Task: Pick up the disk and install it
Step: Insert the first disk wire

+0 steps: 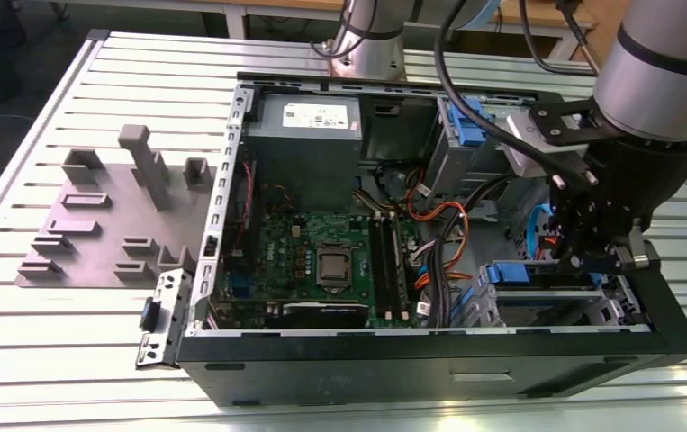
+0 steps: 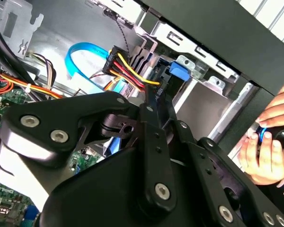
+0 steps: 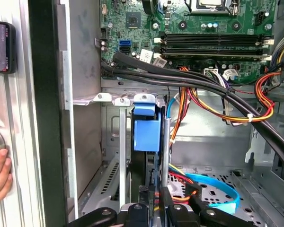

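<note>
— Slatted metal table (image 1: 67,342), and on it the opened computer case (image 1: 439,378). Where's the disk?

— The disk (image 3: 146,135) stands on edge in the drive bay (image 3: 113,99), at the case's corner away from the power supply (image 1: 307,121).

— And the claw?

— The gripper (image 3: 154,203) sits partly open at the disk's edge, cables (image 3: 217,85) beside it, a hand (image 2: 267,142) just outside the case wall

No print or label can be read
</note>
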Robot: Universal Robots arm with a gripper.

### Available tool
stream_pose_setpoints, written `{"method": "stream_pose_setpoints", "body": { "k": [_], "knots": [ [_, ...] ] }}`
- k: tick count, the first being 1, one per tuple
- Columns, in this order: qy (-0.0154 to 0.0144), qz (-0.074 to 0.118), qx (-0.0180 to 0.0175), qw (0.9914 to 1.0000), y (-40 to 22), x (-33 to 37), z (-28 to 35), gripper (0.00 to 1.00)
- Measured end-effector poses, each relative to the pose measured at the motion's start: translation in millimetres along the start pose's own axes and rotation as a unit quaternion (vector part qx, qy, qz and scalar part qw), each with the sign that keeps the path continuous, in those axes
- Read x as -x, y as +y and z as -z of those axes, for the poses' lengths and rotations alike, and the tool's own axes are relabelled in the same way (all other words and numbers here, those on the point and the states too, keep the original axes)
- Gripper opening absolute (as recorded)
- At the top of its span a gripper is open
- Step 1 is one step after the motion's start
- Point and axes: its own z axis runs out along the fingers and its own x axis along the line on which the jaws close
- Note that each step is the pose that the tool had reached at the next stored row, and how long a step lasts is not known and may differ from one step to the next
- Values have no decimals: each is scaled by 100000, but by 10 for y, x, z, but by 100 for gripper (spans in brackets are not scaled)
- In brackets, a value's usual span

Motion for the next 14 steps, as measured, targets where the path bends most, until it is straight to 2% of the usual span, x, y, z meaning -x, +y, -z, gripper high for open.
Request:
{"method": "stream_pose_setpoints", "body": {
  "k": [4,7,9,14],
  "knots": [
    [-7,3,95,100000,-9,-1,50,23],
    [-16,8,113,100000,-10,0,50,22],
    [3,12,119,100000,-10,-1,52,11],
    [-3,11,135,100000,-10,-1,51,11]
  ]
}}
